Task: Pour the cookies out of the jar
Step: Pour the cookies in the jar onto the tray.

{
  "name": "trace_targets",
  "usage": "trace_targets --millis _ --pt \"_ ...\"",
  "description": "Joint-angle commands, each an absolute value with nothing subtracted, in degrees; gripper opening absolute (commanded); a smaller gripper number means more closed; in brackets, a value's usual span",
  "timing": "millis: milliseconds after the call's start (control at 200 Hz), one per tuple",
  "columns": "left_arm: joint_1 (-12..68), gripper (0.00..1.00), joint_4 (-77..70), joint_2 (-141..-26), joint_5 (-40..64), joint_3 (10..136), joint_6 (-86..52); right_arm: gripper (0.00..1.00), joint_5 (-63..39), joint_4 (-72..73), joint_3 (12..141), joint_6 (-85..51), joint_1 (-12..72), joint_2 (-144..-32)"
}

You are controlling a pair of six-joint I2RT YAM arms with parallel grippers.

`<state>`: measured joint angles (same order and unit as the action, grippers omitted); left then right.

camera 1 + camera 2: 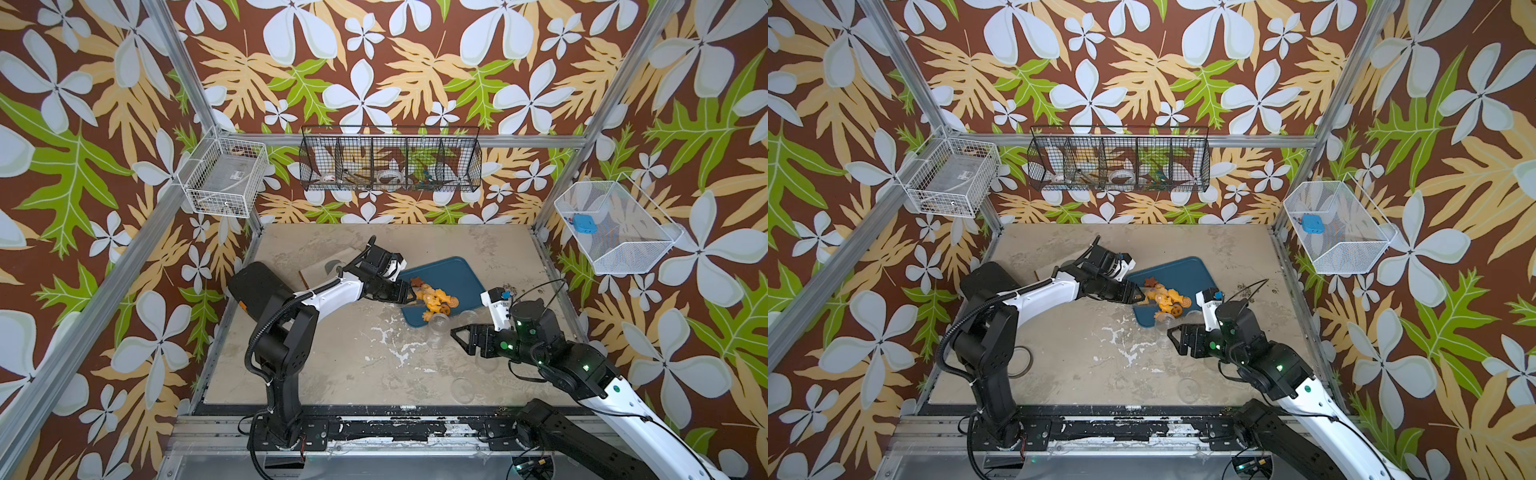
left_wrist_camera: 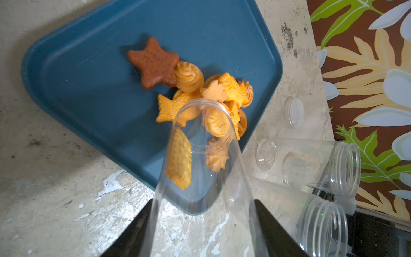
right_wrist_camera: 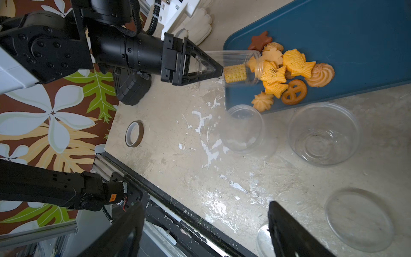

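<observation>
- Left gripper [image 2: 206,231] clamped the tilted jar [image 2: 224,178]; right gripper [image 3: 206,231] gaped empty.
- Waffle cookie [image 2: 179,159] looked wedged inside; shaking could scatter cookies [image 2: 222,93] off the tray [image 2: 89,77] at its near edge.

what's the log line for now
left gripper: holds jar | jar: tipped, mouth over tray | cookies: mostly on tray, waffle cookie in jar | right gripper: open, empty

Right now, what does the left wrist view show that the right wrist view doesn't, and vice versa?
Left wrist only: the sight straight down inside the clear plastic jar, and dark specks on the beige table.
Right wrist only: the black left tool from outside, clamped on that jar; a roll of tape; a flat clear lid.
Both: the blue plastic tray, the poured orange and brown cookies, and one yellow waffle cookie not yet out of the jar.
</observation>
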<state>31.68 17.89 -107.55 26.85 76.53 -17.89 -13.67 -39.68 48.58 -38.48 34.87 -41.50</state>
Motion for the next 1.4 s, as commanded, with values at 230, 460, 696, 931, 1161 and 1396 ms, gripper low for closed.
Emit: trace_targets --millis 230,460,696,931,1161,1396 --pt "31.66 0.28 18.46 -106.54 26.12 78.90 -18.28 0.87 -14.01 -38.14 49.04 -37.01 34.89 -42.19" --pt "31.51 0.28 25.74 -107.92 22.26 82.87 -16.17 0.87 -13.97 -38.32 49.13 -36.34 34.89 -42.23" --pt "33.75 0.28 31.58 -109.16 16.06 87.95 -11.59 0.87 -14.46 -37.81 48.96 -36.10 34.89 -42.71" --pt "34.12 0.28 28.05 -107.70 18.84 85.45 -13.76 0.87 -14.85 -37.44 48.91 -36.24 34.89 -42.73" --pt "33.82 0.28 30.68 -106.18 13.54 87.43 -13.51 0.87 -14.19 -38.02 48.69 -36.89 34.89 -41.39" --pt "34.17 0.28 37.42 -108.20 13.28 92.88 -10.10 0.87 -14.39 -37.20 48.57 -37.35 34.89 -41.81"
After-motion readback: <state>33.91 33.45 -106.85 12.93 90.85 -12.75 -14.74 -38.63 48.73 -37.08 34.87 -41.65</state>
